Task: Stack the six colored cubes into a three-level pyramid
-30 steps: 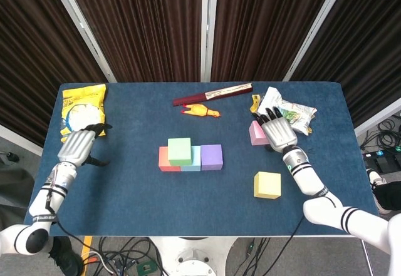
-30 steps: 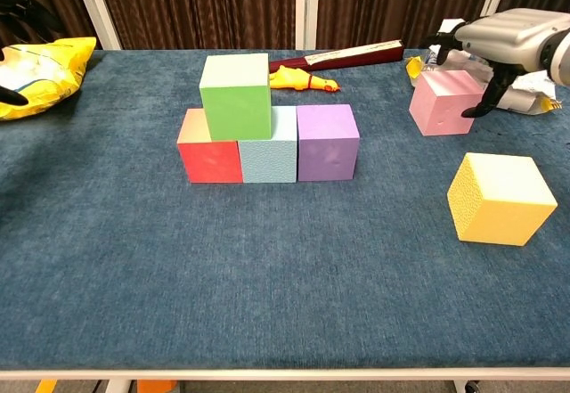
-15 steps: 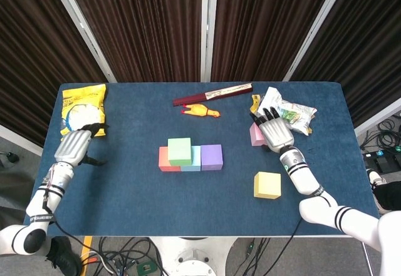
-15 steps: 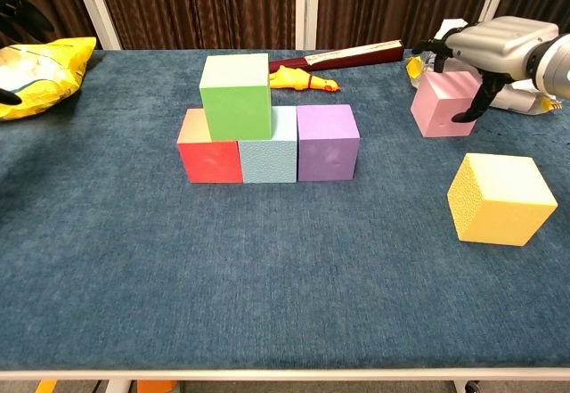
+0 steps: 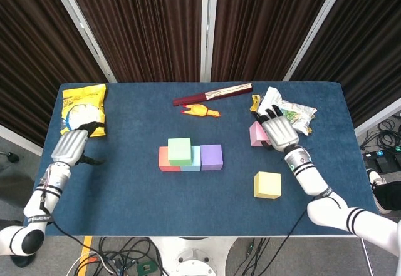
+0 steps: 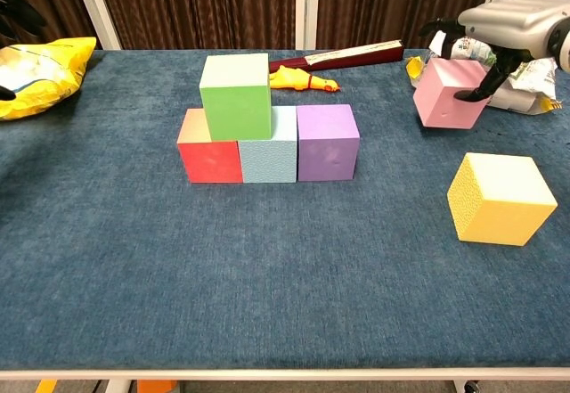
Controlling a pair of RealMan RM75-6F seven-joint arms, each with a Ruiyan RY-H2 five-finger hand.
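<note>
Working from the near edge, you are leaving the yellow cube [image 6: 499, 199] loose on the table [image 6: 267, 277], apart from the build. Mid-table, the red cube [image 6: 209, 157], light-blue cube [image 6: 269, 157] and purple cube [image 6: 327, 143] are sitting touching as the base row, so the green cube [image 6: 236, 95] is bridging two of them. Farther right, your right hand [image 6: 512, 23] is clamping the pink cube [image 6: 450, 94] from above, tilted, likely bound for the second tier. Your left hand [image 5: 72, 146] is idling, fingers curled on nothing.

Yellow snack bag [image 5: 82, 106] far left; rubber chicken [image 5: 201, 111] beside folded fan [image 5: 213, 94]; crumpled wrapper [image 5: 292, 114] right
</note>
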